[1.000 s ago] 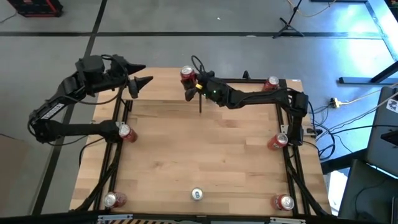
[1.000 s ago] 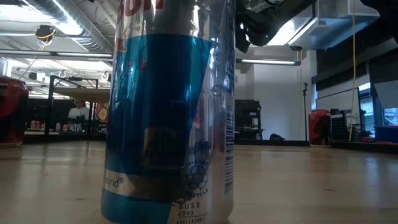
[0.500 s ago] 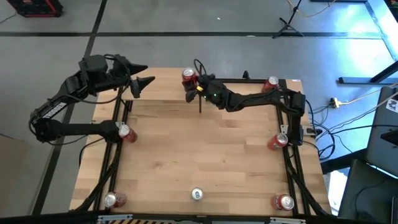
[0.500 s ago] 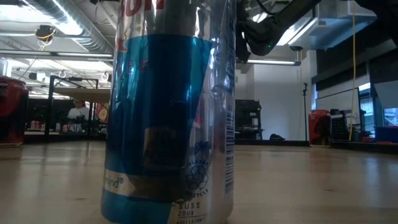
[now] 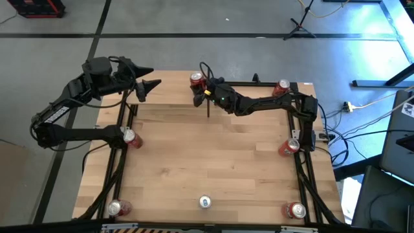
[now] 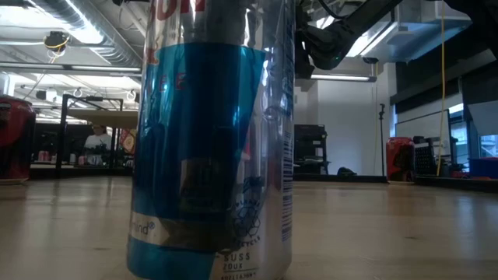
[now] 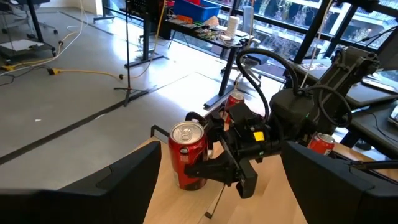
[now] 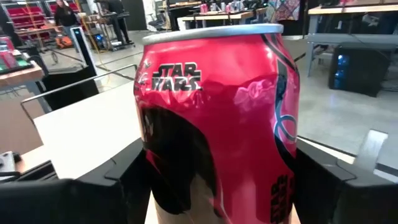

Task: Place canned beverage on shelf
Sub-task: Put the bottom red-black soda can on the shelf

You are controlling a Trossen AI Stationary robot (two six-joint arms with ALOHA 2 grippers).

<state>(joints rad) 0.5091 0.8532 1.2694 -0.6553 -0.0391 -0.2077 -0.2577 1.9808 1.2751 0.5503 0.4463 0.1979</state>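
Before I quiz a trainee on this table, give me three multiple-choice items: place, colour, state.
1. Where does the blue can stand? A. midway along the table edge at the overhead picture's bottom; B. far left corner; C. on the floor.
2. What colour is the can between the right tool's fingers? A. green; B. red; C. yellow.
3. The left tool is: A. open, empty; B. shut on a can; C. unseen.
Answers: A, overhead view shows it; B, its side is red; A, fingers apart, nothing between.

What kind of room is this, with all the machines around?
Probably a robotics lab or workshop: bare concrete floor with loose cables, workbenches crowded with gear, and a wooden table holding soda cans.
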